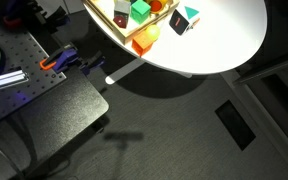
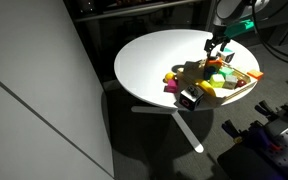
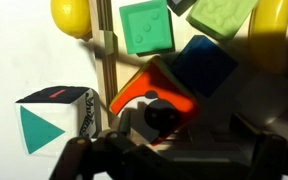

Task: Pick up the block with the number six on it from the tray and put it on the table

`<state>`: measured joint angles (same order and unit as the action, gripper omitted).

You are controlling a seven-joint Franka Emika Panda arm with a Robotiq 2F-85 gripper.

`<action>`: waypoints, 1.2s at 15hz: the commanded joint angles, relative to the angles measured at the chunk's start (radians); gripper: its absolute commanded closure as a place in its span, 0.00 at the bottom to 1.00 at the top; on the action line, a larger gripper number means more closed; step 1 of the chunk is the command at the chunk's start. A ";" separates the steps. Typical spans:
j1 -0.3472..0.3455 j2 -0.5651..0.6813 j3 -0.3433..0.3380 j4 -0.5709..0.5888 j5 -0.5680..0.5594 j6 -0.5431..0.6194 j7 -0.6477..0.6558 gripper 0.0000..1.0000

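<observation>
In the wrist view the block with the number six [image 3: 144,88] is a red-orange cube lying tilted in the tray [image 3: 106,62], with the gripper's dark shadow across the face turned toward the camera. My gripper [image 3: 174,158] hangs just above it, open, with nothing between the dark fingers. In an exterior view the gripper [image 2: 217,50] hovers over the tray [image 2: 242,90] on the white round table [image 2: 154,60]. The number itself is not legible.
A green cube [image 3: 146,27], a blue block [image 3: 204,65] and yellow pieces [image 3: 72,15] crowd the tray around the red-orange cube. A teal, black and white cube [image 3: 54,125] stands on the table just outside the tray rim. A dark bench [image 1: 44,105] stands beside the table.
</observation>
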<state>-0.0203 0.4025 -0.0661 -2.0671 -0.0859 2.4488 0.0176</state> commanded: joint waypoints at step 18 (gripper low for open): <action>0.046 0.125 -0.043 0.029 -0.067 0.136 0.086 0.00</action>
<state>0.0040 0.5077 -0.0884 -2.0573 -0.1294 2.5711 0.0630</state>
